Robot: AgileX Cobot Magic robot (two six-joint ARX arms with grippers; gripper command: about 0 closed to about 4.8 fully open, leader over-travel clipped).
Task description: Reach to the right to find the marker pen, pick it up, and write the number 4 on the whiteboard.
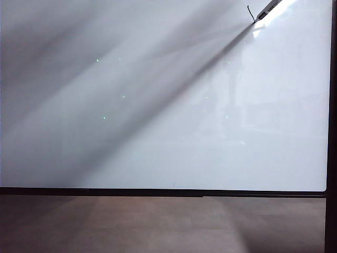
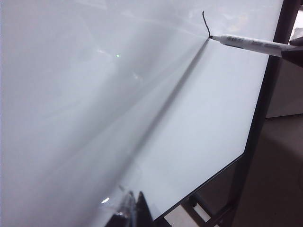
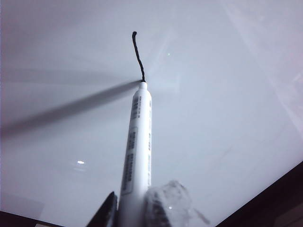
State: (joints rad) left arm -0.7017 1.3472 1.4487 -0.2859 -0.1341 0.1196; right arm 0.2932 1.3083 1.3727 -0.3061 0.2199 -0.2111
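From where I stand, the whiteboard (image 1: 158,132) fills almost the whole exterior view, and its left and middle parts carry no ink, only grey reflections. The left gripper (image 2: 133,208) waits low near the board's lower edge; its fingers look close together with nothing between them (only the tips show, so I am not fully sure). Toward one o'clock in the exterior view, the marker pen (image 1: 267,9) touches the board with its tip. The right gripper (image 3: 130,208) is closed on the pen's barrel, its fingers pressing both sides. Of the number 4 (image 3: 138,54) only one short, slightly wavy stroke exists, ending at the tip. So finding and picking up are done, I judge; the horizontal bar and the crossing line remain.
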